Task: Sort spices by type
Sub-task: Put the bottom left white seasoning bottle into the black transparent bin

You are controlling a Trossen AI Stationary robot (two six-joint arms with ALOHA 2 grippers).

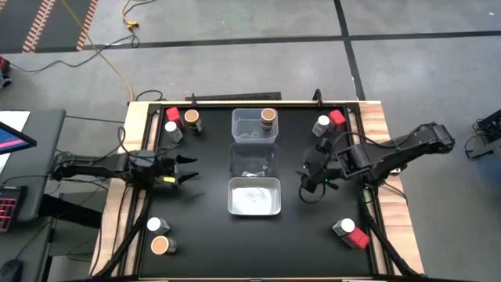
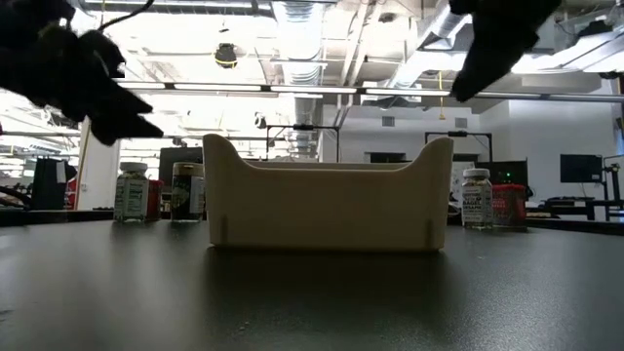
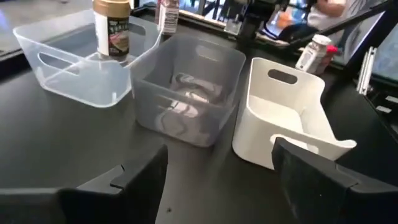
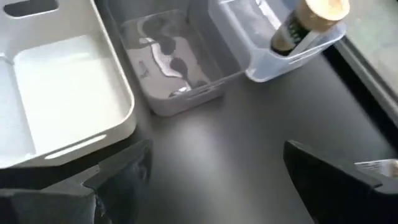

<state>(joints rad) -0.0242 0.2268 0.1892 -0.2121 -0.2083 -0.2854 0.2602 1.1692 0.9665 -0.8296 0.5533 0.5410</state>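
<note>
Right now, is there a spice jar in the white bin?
No. In the high view the white bin holds nothing; the only binned jar, a tan-topped jar, stands in the far clear bin.

Bench: matt black top, smooth, faint sheen seen at low angle; pale wood edging. Far bin and middle bin: clear glossy plastic. White bin: opaque plastic, satin. Tan-top jar: metallic-looking cap, printed paper label.

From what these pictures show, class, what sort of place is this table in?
Probably a robotics lab or workshop: exposed ceiling ducts and strip lights, a concrete floor with striped tape and a trailing cable, and monitors on benches behind the table.
</note>
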